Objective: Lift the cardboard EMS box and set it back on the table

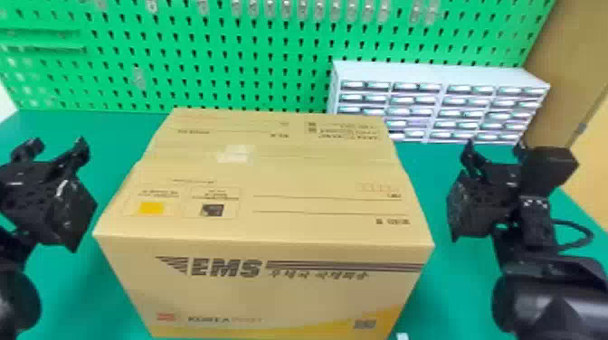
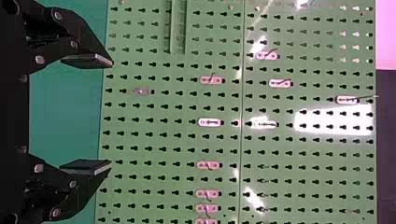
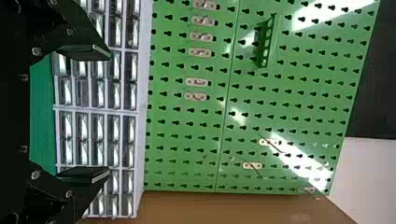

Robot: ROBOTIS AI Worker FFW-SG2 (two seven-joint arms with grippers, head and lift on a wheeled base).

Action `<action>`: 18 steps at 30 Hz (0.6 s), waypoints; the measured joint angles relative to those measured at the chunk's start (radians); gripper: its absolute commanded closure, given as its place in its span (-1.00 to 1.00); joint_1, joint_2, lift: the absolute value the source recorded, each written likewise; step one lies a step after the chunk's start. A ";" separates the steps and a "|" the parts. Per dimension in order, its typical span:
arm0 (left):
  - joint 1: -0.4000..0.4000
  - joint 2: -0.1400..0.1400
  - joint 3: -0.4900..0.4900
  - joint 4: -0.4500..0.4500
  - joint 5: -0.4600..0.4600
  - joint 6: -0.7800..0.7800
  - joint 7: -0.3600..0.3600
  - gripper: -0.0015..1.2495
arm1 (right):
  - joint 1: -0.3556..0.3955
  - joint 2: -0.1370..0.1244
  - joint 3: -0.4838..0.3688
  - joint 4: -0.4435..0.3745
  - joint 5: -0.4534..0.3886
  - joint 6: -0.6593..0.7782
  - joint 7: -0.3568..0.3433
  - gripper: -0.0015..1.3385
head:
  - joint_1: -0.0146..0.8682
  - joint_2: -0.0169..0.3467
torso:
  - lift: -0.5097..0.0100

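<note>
Green table (image 1: pixel 113 131), closed tan EMS box (image 1: pixel 271 230), dark-lettered, yellow-cornered, left claw (image 1: pixel 58 144) and right claw (image 1: pixel 494 145) released

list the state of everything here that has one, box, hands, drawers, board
cardboard EMS box: closed, flaps down, lettered side toward the robot
left hand: open, empty, beside the box
right hand: open, empty, on the box's other side
small-drawer cabinet: upright, drawers seemingly shut
green pegboard: upright, small hooks fitted in some holes
</note>
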 measured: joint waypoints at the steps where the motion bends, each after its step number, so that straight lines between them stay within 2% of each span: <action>1: 0.000 0.000 0.001 0.000 0.000 -0.001 0.000 -0.22 | 0.000 0.001 0.000 0.000 0.001 0.000 0.000 -0.40 | 0.57 -0.99 | 0.59; 18: 0.002 0.000 0.003 0.000 0.007 -0.007 0.003 -0.22 | -0.006 0.005 0.007 0.000 0.006 -0.007 0.000 -0.40 | 0.57 -0.99 | 0.59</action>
